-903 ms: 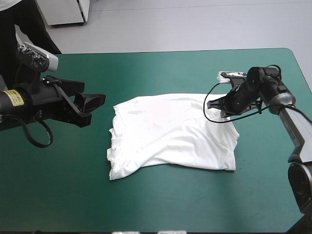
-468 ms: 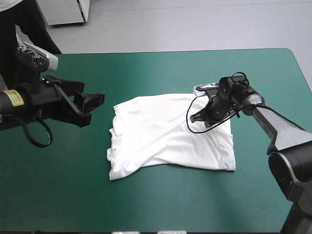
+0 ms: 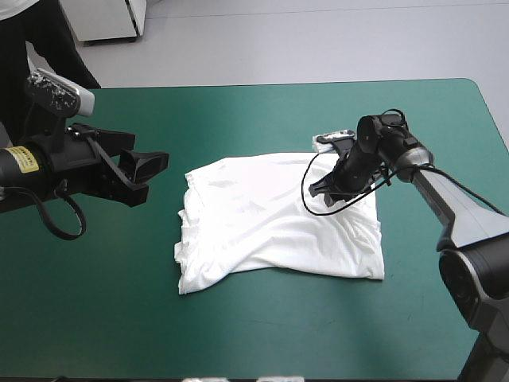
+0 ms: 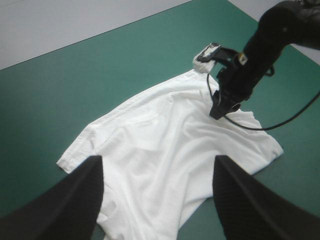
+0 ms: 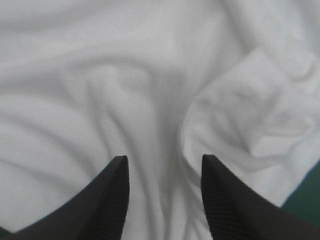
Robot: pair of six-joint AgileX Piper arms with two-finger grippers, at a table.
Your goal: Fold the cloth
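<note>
The T-shirt [image 3: 270, 227] lies rumpled at frame centre. Our right gripper [image 3: 328, 189] hovers open and empty over its upper-right corner, the left gripper [image 3: 149, 167] likewise open and empty at far left. We might pinch only a wrinkle, skewing the fold.

Your table [image 3: 238, 111] carries a teal-green cover, and one item lies directly on it: the white T-shirt [image 3: 270, 227], spread roughly flat about mid-table. You will see it wrinkled, its left side bunched into folds. The cover shows on every side of it.
</note>
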